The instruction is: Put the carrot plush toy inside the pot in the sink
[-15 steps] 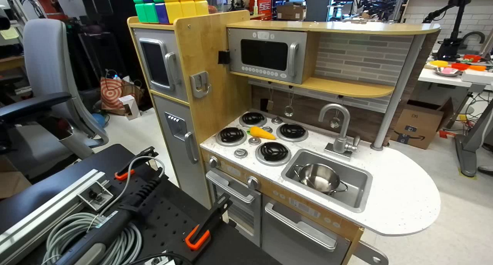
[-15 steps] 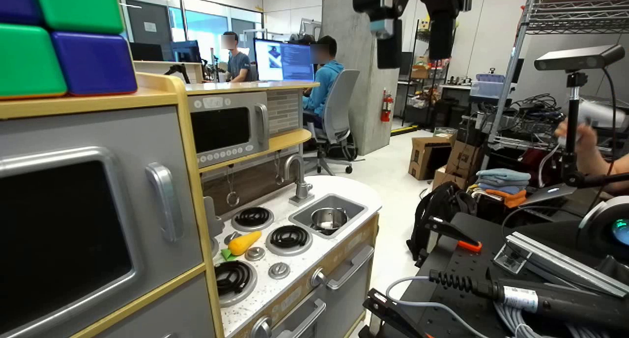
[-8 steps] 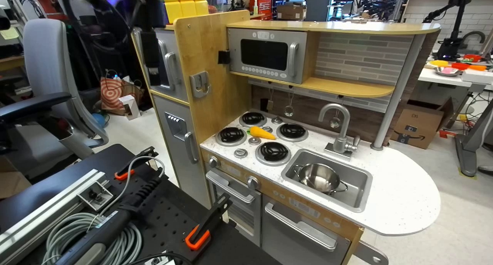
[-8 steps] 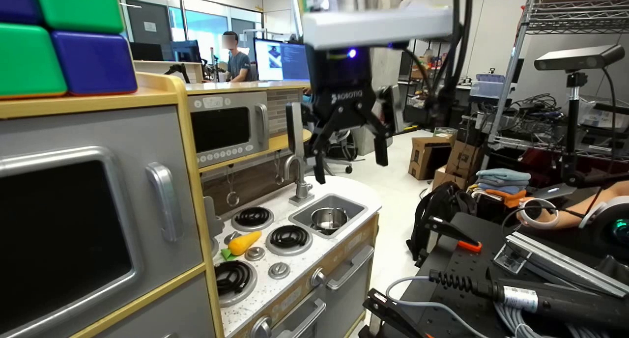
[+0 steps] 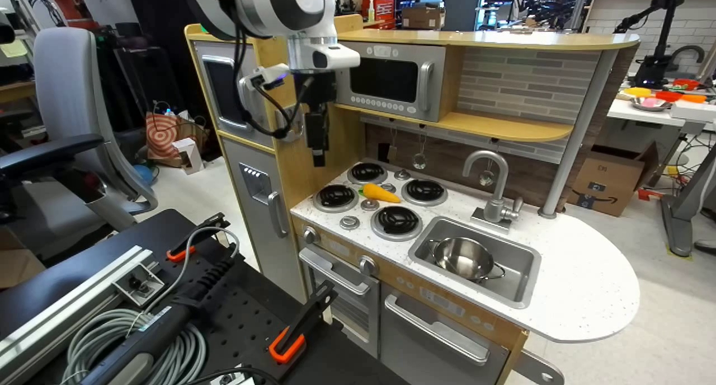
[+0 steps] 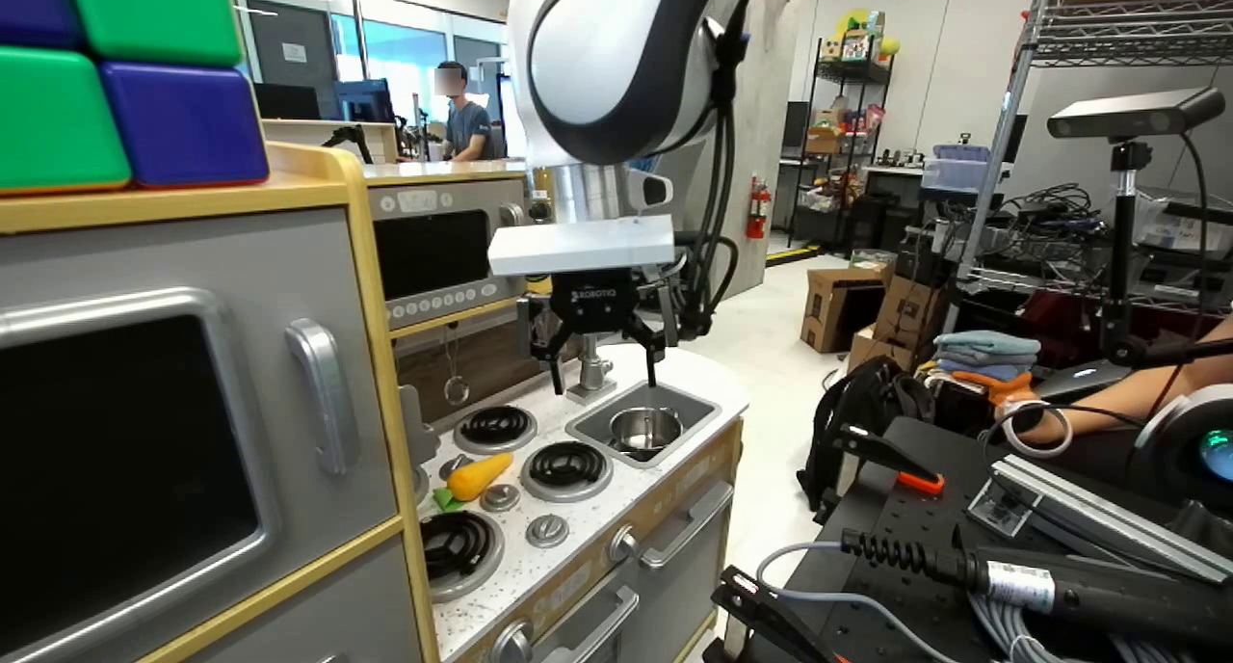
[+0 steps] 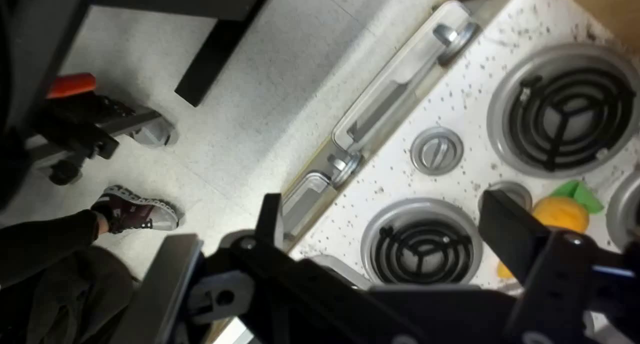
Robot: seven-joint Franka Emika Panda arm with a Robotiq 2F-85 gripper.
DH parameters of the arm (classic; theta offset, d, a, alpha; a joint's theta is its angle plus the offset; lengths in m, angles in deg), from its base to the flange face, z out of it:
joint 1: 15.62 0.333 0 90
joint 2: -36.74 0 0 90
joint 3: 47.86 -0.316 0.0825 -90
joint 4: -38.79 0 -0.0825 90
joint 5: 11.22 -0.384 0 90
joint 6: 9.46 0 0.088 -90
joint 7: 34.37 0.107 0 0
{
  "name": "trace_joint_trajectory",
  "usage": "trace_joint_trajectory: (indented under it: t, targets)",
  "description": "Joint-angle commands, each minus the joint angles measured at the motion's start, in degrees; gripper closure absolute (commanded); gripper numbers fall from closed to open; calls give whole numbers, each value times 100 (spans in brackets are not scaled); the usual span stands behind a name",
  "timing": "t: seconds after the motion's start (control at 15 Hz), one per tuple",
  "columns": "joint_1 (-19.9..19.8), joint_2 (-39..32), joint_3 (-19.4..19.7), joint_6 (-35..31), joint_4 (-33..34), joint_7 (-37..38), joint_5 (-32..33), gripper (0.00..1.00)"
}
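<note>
The carrot plush toy (image 5: pixel 380 193) lies on the white stove top between the burners, its green leafy end toward the tall cabinet; it also shows in an exterior view (image 6: pixel 479 478). In the wrist view the carrot (image 7: pixel 561 213) is at the right, partly hidden behind a finger. The silvery pot (image 5: pixel 463 258) stands in the sink (image 5: pixel 521 276); both exterior views show the pot (image 6: pixel 645 429) and the sink (image 6: pixel 701 412). My gripper (image 6: pixel 605 386) is open and empty, fingers down, above counter height. In the wrist view the open gripper (image 7: pixel 382 199) has a burner between its fingers.
The grey faucet (image 5: pixel 495 189) rises behind the sink. A microwave shelf (image 5: pixel 503 126) overhangs the back of the counter. The tall wooden cabinet (image 5: pixel 313 94) stands beside the burners. A black table (image 5: pixel 251 301) with clamps and cables is in front of the kitchen.
The arm has come into an exterior view, and the gripper has moved down and toward the stove. It stays open. The carrot and the pot have not moved.
</note>
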Motion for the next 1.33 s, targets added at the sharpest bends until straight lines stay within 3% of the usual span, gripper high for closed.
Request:
trace_joint_trajectory:
  t: [0.0,0.13,0.2,0.53,0.8,1.27]
  targets:
    - [537,-1089,708,-59,1404,534,362,0]
    - [718,-1469,947,76,1959,613,451,0]
    - [550,-1007,797,-76,1269,314,175,0]
    - [593,-1158,845,-74,1394,326,170,0]
    - [871,-1660,1154,-1079,1533,733,528,0]
    - [1570,-3171,2201,-2763,2302,733,727,0]
